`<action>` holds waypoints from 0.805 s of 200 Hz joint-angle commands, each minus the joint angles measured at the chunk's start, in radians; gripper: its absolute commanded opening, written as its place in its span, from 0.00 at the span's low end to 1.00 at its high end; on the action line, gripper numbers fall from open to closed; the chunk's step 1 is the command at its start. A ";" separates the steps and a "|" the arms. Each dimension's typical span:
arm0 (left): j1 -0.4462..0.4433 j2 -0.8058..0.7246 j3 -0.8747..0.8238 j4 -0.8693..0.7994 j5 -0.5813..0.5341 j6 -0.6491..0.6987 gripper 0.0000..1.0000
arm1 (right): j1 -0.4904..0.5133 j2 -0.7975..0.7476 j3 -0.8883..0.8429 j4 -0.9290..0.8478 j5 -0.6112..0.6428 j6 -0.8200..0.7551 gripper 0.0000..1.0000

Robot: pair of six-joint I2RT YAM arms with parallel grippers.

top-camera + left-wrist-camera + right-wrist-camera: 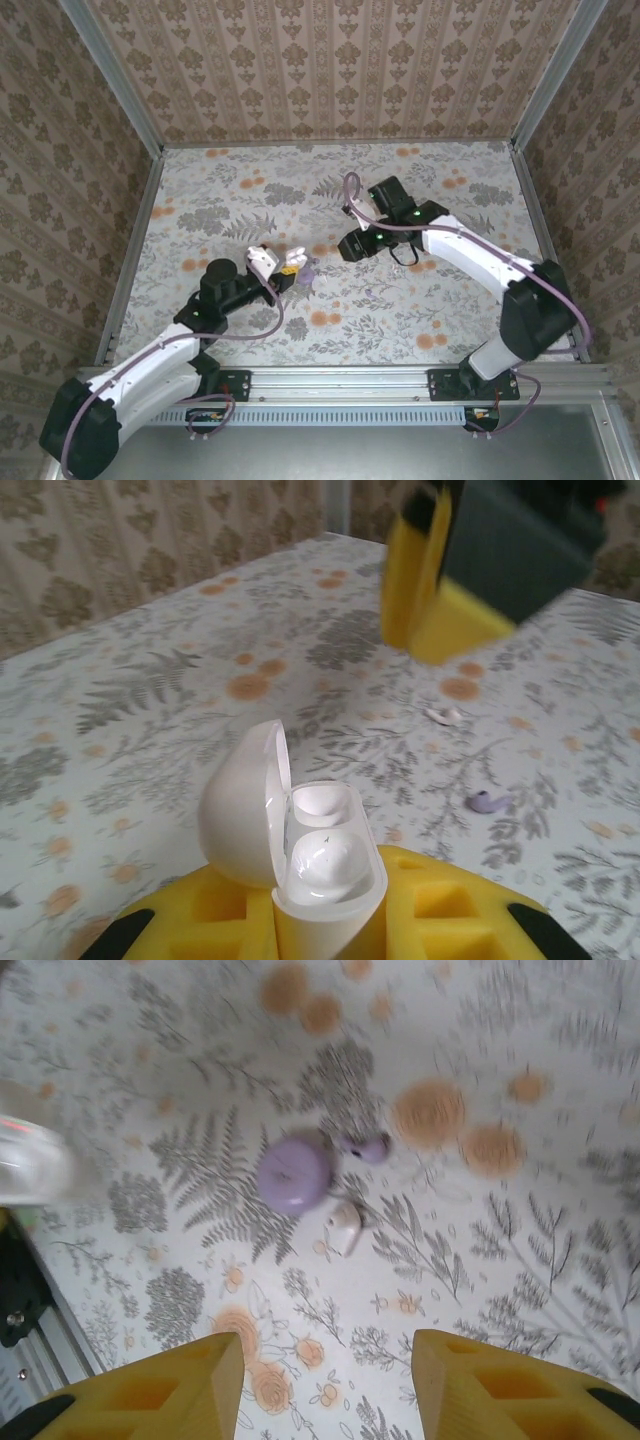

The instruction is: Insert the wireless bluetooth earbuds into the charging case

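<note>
My left gripper (pixel 325 925) is shut on the white charging case (pixel 300 850), which it holds upright with the lid open to the left. The near slot is a glossy white hollow, empty; the far slot (pixel 322 802) looks hollow. On the table beyond lie a white earbud (pixel 443 716) and a purple earbud (pixel 488 802). My right gripper (pixel 325 1380) hangs open above the table, nothing between its fingers. Ahead of it lie a white earbud (pixel 343 1228), a round purple piece (pixel 293 1173) and a smaller purple piece (pixel 365 1146). From above, the case (pixel 262 260) sits left of the right gripper (pixel 355 245).
The floral tablecloth (pixel 420 300) covers the table. Patterned walls with metal corner posts (pixel 115 80) enclose it on three sides. The right gripper's cable (pixel 352 195) loops above its wrist. Open cloth lies to the right and at the back.
</note>
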 commanded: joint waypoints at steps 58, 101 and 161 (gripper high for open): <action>0.036 -0.203 -0.058 -0.103 -0.225 -0.067 0.11 | 0.100 0.277 0.194 -0.141 0.077 0.162 0.44; 0.051 -0.221 -0.054 -0.141 -0.214 -0.066 0.11 | 0.143 0.370 0.252 -0.150 0.135 0.161 0.43; 0.061 -0.221 -0.053 -0.163 -0.220 -0.080 0.11 | 0.185 0.439 0.287 -0.150 0.197 0.154 0.42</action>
